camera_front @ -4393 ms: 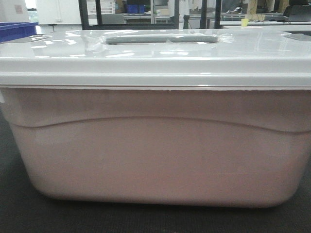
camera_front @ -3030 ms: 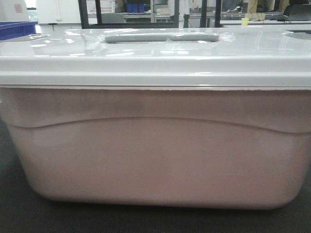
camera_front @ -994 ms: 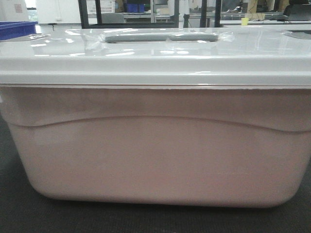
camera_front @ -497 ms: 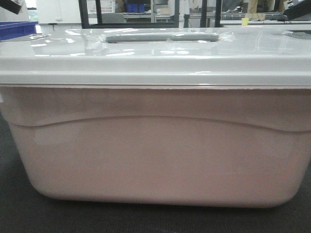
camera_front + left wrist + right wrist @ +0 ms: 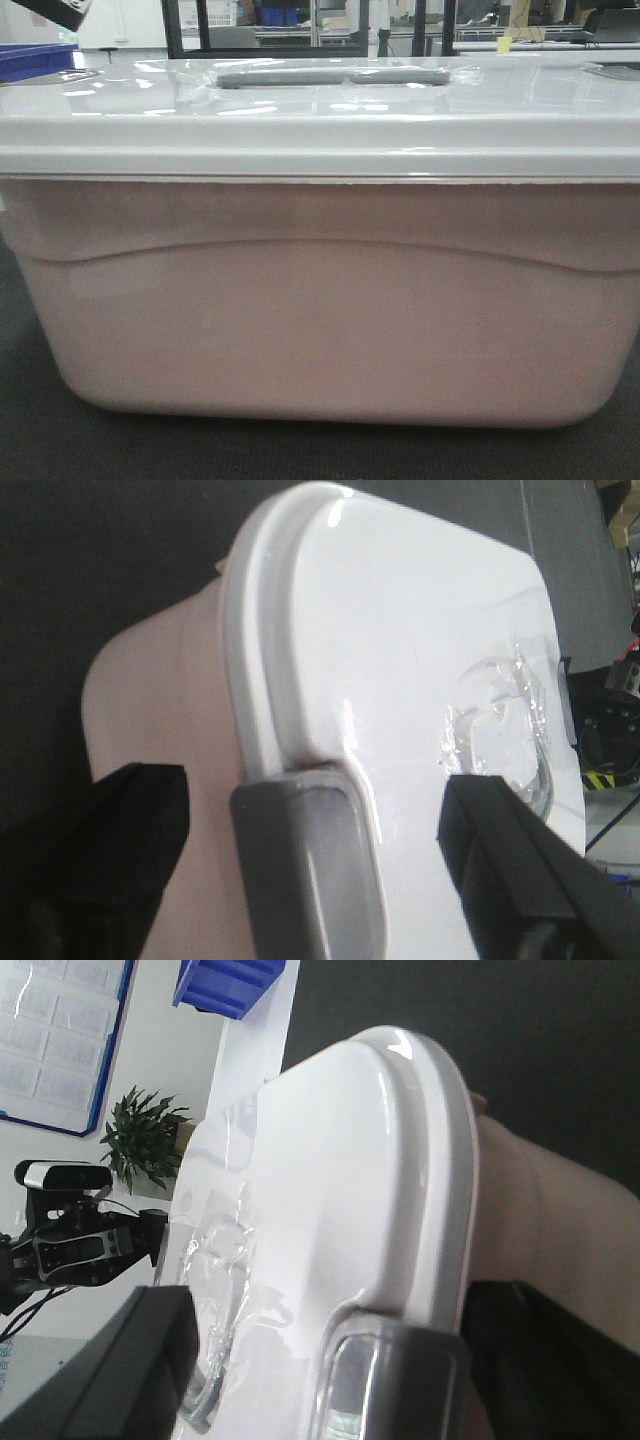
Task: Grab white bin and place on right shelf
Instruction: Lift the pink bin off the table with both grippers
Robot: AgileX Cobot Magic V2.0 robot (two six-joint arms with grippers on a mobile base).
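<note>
Translucent pinkish plastic fills the front view: one white bin (image 5: 320,320), upright on a dark mat (image 5: 100,450), closed by one glossy white lid (image 5: 320,110) with one grey handle (image 5: 330,76) lying flat in its top. A patch of crinkled clear film (image 5: 500,720) is stuck on the lid. Two grey end clips show, one (image 5: 310,880) at the end under the left wrist camera, one (image 5: 390,1380) under the right.

The left gripper (image 5: 305,785) is spread wide astride its clip, one finger above the lid and one out beside the bin's wall, with nothing in its grasp. The right gripper (image 5: 330,1300) is spread likewise astride its own clip and grips nothing.

Behind the bin's left corner stands one blue bin (image 5: 35,58). Black-framed racks (image 5: 260,30) cross the background, and one potted plant (image 5: 140,1140) stands by the wall.
</note>
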